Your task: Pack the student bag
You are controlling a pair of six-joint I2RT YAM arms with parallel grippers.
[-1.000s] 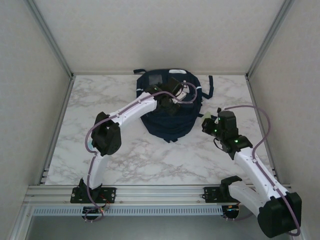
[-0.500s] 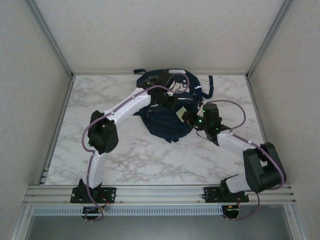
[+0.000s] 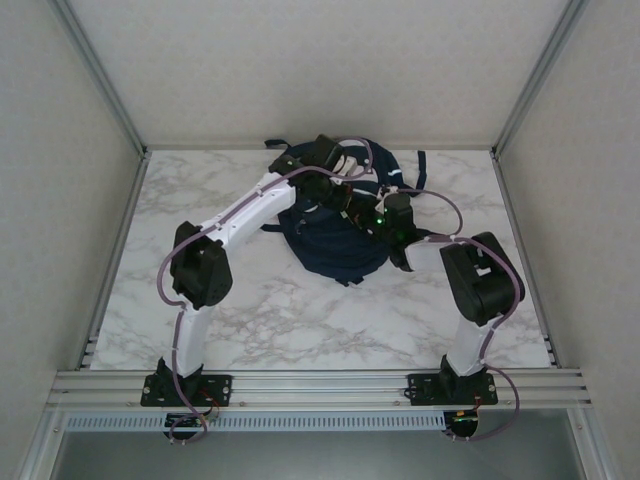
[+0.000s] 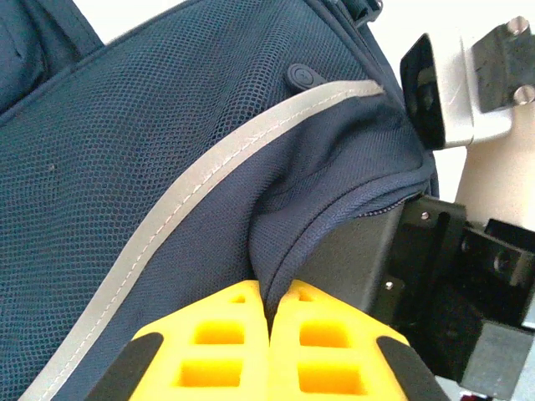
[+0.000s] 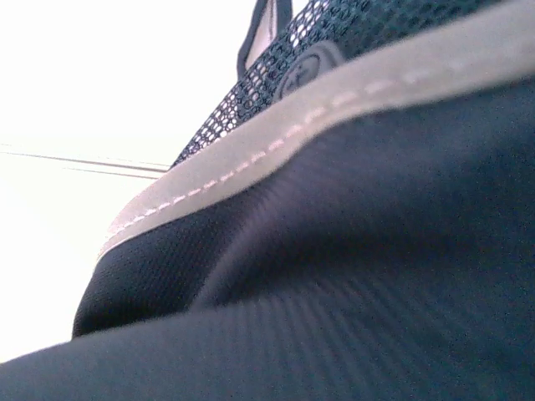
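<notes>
The student bag (image 3: 330, 250), dark navy with a grey reflective stripe (image 4: 167, 217), lies at the back middle of the marble table. My left gripper (image 4: 269, 294) is shut on a fold of the bag's fabric at the edge of its opening, yellow fingers (image 4: 217, 342) pressed together. From the top, the left gripper (image 3: 338, 193) sits over the bag's upper part. My right gripper (image 3: 368, 216) is pushed against the bag right beside it, and its black and white body (image 4: 451, 100) is close by. Navy fabric (image 5: 334, 276) and stripe (image 5: 276, 159) hide the right fingers.
The marble table (image 3: 200, 300) has bare surface left, right and in front of the bag. A bag strap (image 3: 422, 172) trails at the back right. Metal frame posts and white walls enclose the table, and a rail (image 3: 320, 385) runs along the near edge.
The right arm has swung left from the table's right side to the bag, folding its elbow, and now meets the left gripper. The left gripper has shifted slightly toward the back, still on the bag.
</notes>
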